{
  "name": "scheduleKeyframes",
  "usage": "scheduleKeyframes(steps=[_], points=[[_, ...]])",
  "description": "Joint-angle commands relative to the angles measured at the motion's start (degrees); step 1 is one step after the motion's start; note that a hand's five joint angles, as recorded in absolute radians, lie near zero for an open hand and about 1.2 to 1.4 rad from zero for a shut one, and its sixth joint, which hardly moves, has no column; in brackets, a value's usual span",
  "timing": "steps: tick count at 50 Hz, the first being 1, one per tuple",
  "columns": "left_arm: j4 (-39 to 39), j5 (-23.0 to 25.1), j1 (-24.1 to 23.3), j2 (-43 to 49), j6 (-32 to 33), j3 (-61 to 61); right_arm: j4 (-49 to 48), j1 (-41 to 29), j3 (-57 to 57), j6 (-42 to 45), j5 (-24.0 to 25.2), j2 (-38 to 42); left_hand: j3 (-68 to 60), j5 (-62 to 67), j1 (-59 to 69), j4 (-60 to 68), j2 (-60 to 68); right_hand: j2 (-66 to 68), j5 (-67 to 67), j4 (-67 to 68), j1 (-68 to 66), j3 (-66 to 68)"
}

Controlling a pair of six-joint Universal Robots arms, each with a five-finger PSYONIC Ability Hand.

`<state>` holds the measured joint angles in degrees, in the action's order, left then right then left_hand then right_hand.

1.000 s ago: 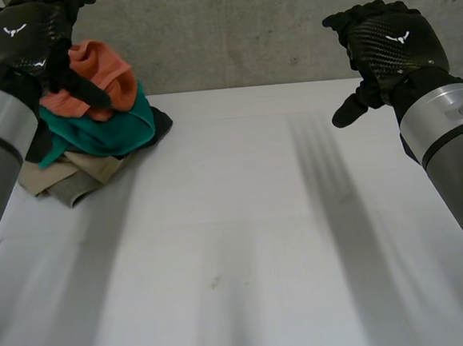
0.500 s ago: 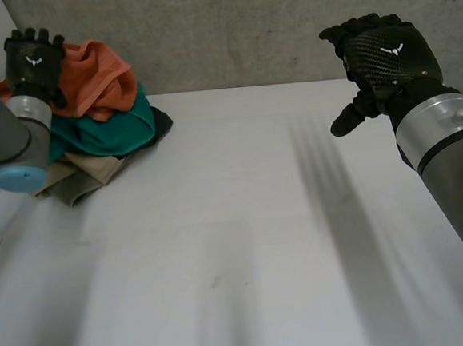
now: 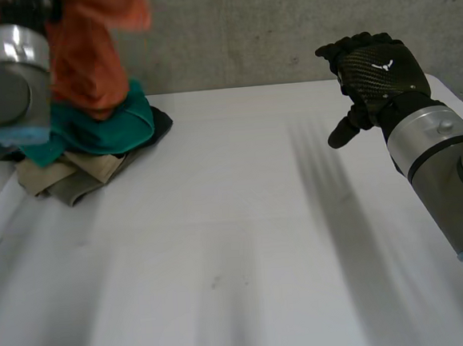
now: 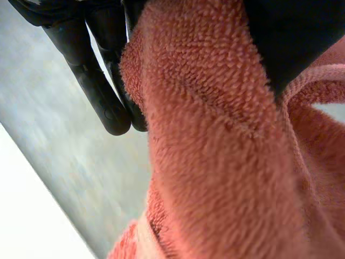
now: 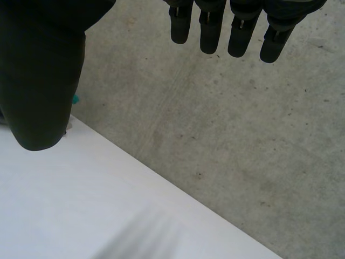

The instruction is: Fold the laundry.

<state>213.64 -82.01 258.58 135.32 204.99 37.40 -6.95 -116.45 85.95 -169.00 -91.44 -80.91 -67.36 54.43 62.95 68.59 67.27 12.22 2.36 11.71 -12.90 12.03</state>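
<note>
Pinching the orange towel (image 3: pixel 86 64) over the cloth pile (image 3: pixel 104 135), left hand (image 4: pixel 94 75); right hand (image 3: pixel 376 69) slack, empty.

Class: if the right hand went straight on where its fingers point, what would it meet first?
Probably the concrete wall behind the table; the right hand's path looks free until then, though depth is unclear.

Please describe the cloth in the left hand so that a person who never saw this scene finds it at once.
At the far left corner of the white table lies a pile of laundry. Above it, the left hand pinches an orange terry towel hanging down to the pile. It alone is orange; beneath lie a teal cloth, a beige cloth and a black cloth.
</note>
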Motion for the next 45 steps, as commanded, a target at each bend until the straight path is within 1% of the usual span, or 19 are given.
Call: scheduleKeyframes(steps=[1, 5, 8, 9, 12, 13, 17, 19, 21, 26, 27, 28, 30, 31, 35, 38, 39, 42, 45], points=[[2.04, -0.34, -5.89, -15.25, -9.68, 8.30, 0.01, 0.17, -0.09, -0.01, 0.03, -0.13, -12.64, 15.57, 17.05, 11.41, 12.73, -2.22, -2.36, -1.71, 2.90, -2.03], [0.82, -0.34, -13.17, -19.03, -17.93, 11.72, 0.01, 0.26, -0.17, -0.01, -0.06, -0.39, -12.64, 15.57, 17.05, 11.41, 12.73, -2.22, -2.36, -1.71, 2.90, -2.03], [-0.77, -0.34, -16.87, -20.62, -22.25, 13.83, 0.01, 0.70, -0.17, -0.01, -0.23, -0.92, -12.64, 15.57, 17.05, 11.41, 12.73, -2.22, -2.36, -1.71, 2.90, -2.03], [-2.08, -0.34, -18.97, -21.58, -25.14, 15.32, 0.01, 0.96, -0.17, -0.01, -0.23, -1.01, -12.64, 15.57, 17.05, 11.41, 12.73, -2.22, -2.36, -1.71, 2.90, -2.03], [-4.28, -0.34, -21.62, -22.03, -29.19, 17.61, -0.08, 1.93, -0.09, -0.01, -0.50, -1.97, -12.64, 15.57, 17.05, 11.41, 12.73, -2.22, -2.36, -1.71, 2.90, -2.03], [-5.94, -0.26, -23.11, -22.03, -31.99, 19.27, -0.08, 2.37, -0.09, -0.01, -0.58, -2.32, -12.64, 15.57, 17.05, 11.41, 12.73, -2.22, -2.36, -1.71, 2.90, -2.03], [-9.02, -0.26, -26.63, -21.76, -39.11, 23.23, -0.17, 4.83, -0.17, -0.36, -0.58, -2.85, -12.64, 15.57, 17.05, 11.41, 12.73, -2.22, -2.36, -1.71, 2.90, -2.03], [-9.30, -0.25, -27.86, -21.50, -41.15, 24.56, -0.26, 5.71, -0.26, -0.45, -0.58, -2.94, -12.64, 15.57, 17.05, 11.41, 12.73, -2.22, -2.36, -1.71, 2.90, -2.03], [-9.73, -0.34, -28.74, -20.19, -42.73, 26.40, -0.34, 6.85, -0.26, -0.45, -0.58, -2.94, -12.64, 15.57, 17.05, 11.41, 12.73, -2.22, -2.36, -1.71, 2.90, -2.03], [-10.61, 0.36, -29.27, -13.43, -42.74, 28.43, -0.43, 7.73, -0.52, 0.08, -0.58, -2.85, -12.64, 15.57, 17.05, 11.41, 12.73, -2.22, -2.36, -1.71, 2.90, -2.03], [-11.05, 0.45, -29.28, -12.46, -42.57, 28.52, -0.43, 7.82, -0.52, 0.08, -0.58, -2.85, -12.00, 14.93, 16.41, 10.77, 12.09, -2.22, -2.36, -1.71, 2.90, -2.03], [-12.62, 0.54, -29.54, -10.71, -42.04, 28.34, -0.35, 8.00, -0.61, 0.17, -0.58, -2.77, 20.48, -17.55, -16.07, -21.71, -20.39, -2.22, -2.36, -1.71, 2.90, -2.03], [-14.82, 0.54, -29.19, -9.12, -40.73, 27.64, -0.34, 8.17, -0.61, 0.17, -0.32, -2.77, 51.78, -48.85, -47.37, -53.01, -51.69, -2.22, -2.36, -1.71, 2.90, -2.03], [-15.97, 0.54, -29.01, -8.41, -39.85, 27.20, -0.34, 8.35, -0.61, 0.17, -0.15, -2.77, 57.36, -54.43, -52.95, -58.59, -57.27, -2.22, -2.36, -1.71, 2.90, -2.03], [-20.19, 0.10, -27.87, -7.35, -33.00, 25.01, -0.34, 8.26, -0.70, 0.08, -0.06, -2.15, 57.36, -54.43, -52.95, -58.59, -57.27, -2.22, -2.36, -1.71, 2.90, -2.03], [-20.46, 0.27, -23.49, -7.61, -25.71, 24.65, -0.34, 8.00, -0.61, 0.08, 0.03, -1.89, 57.36, -54.43, -52.95, -58.59, -57.27, -2.22, -2.36, -1.71, 2.90, -2.03], [-20.55, 0.45, -21.04, -7.87, -21.86, 24.39, -0.34, 7.91, -0.53, 0.08, 0.03, -1.89, 57.36, -54.43, -52.95, -58.59, -57.27, -2.22, -2.36, -1.71, 2.90, -2.03], [-20.37, 0.54, -17.33, -8.32, -14.99, 23.95, -0.43, 7.65, -0.35, 0.08, 0.21, -1.80, 57.36, -54.43, -52.95, -58.59, -57.27, -2.22, -2.36, -1.71, 2.90, -2.03], [-19.41, 0.62, -12.94, -6.30, -3.15, 21.76, -0.43, 7.38, 0.00, 0.69, 0.73, -1.45, 57.36, -54.43, -52.95, -58.59, -57.27, -2.22, -2.36, -1.71, 2.90, -2.03]])
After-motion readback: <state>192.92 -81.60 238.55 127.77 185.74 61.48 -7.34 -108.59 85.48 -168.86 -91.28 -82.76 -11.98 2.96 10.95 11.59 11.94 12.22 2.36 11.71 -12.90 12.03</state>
